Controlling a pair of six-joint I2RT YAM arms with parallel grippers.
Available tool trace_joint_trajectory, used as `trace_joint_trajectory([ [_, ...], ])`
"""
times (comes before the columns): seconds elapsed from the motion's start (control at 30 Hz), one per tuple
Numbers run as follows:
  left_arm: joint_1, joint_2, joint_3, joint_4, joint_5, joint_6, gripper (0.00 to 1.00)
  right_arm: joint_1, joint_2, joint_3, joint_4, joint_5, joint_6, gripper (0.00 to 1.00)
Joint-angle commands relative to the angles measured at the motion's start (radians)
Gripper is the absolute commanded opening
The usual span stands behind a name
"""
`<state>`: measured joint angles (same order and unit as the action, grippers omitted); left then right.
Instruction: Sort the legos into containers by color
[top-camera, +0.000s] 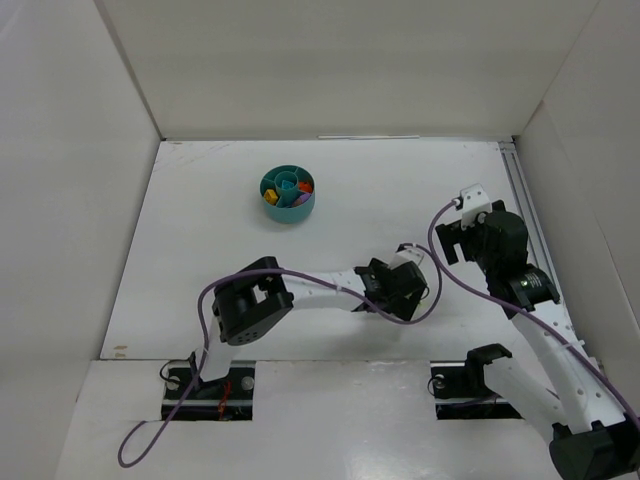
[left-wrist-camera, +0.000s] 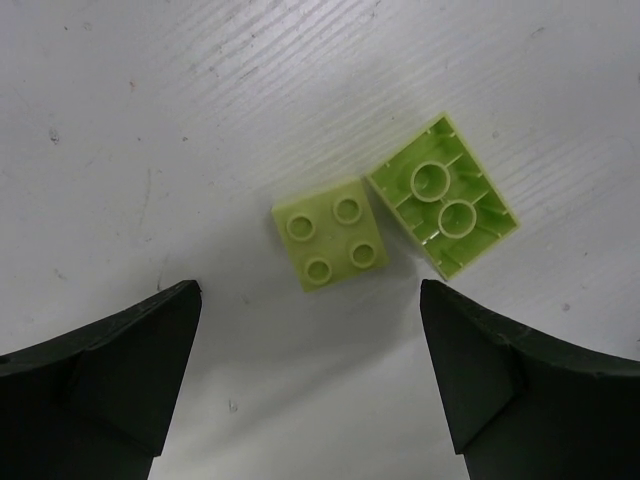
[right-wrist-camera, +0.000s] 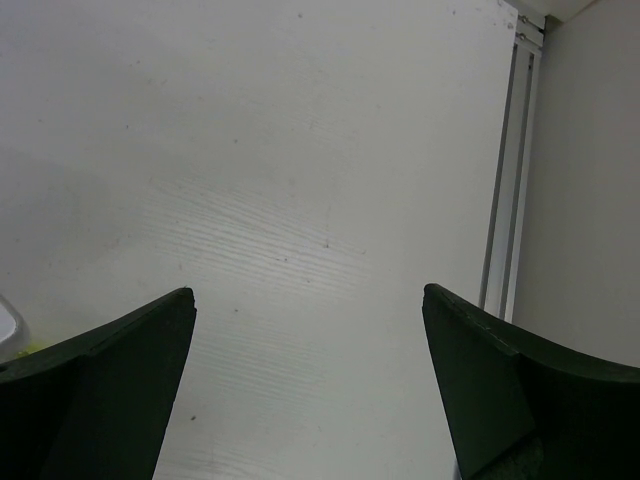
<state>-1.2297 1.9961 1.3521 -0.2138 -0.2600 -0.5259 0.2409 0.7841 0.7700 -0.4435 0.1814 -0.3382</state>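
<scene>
Small lego (left-wrist-camera: 328, 232) beside larger lego (left-wrist-camera: 443, 195)

Left arm (top-camera: 310, 288) extends low from its base, elbow bent, wrist lying near-right of the teal dish (top-camera: 285, 216) and well apart from it. Left gripper (left-wrist-camera: 310, 290) faces down, jaws spread wide, gripping nothing. Right arm (top-camera: 540, 330) stands folded, farther right of the dish. Right gripper (right-wrist-camera: 308, 295) fully spread, gripping nothing

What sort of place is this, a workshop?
Probably a robot test bench in a lab: a white table boxed in by plain white walls, two robot arms bolted at its near edge, and a teal dish of toy bricks.
</scene>
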Motion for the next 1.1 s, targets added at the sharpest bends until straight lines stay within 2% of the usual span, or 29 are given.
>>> trace_joint_trajectory([
  [0.0, -0.001, 0.018, 0.056, -0.016, -0.031, -0.016, 0.88, -0.008, -0.014, 0.003, 0.011, 0.023, -0.004, 1.00],
  [0.23, 0.012, 0.047, 0.094, -0.035, -0.067, -0.043, 0.75, -0.017, -0.014, 0.003, 0.011, 0.023, -0.004, 1.00],
  [0.53, 0.036, 0.038, 0.062, -0.015, -0.056, -0.057, 0.43, -0.017, -0.014, -0.006, 0.020, 0.023, -0.013, 1.00],
  [0.63, 0.036, 0.029, 0.062, -0.001, -0.056, -0.057, 0.43, -0.017, -0.005, -0.006, 0.020, 0.023, -0.013, 1.00],
  [0.8, 0.045, 0.029, 0.071, 0.010, -0.056, -0.039, 0.36, -0.017, -0.005, -0.006, 0.020, 0.013, -0.013, 1.00],
  [0.83, 0.045, 0.029, 0.071, 0.010, -0.056, -0.039, 0.32, -0.017, -0.005, -0.006, 0.020, 0.013, -0.013, 1.00],
  [0.97, 0.045, 0.029, 0.071, 0.010, -0.065, -0.030, 0.22, -0.017, -0.005, -0.006, 0.020, 0.013, -0.013, 1.00],
  [1.07, 0.056, 0.010, 0.071, 0.019, -0.065, -0.029, 0.22, -0.017, -0.005, -0.006, 0.020, 0.013, -0.022, 1.00],
])
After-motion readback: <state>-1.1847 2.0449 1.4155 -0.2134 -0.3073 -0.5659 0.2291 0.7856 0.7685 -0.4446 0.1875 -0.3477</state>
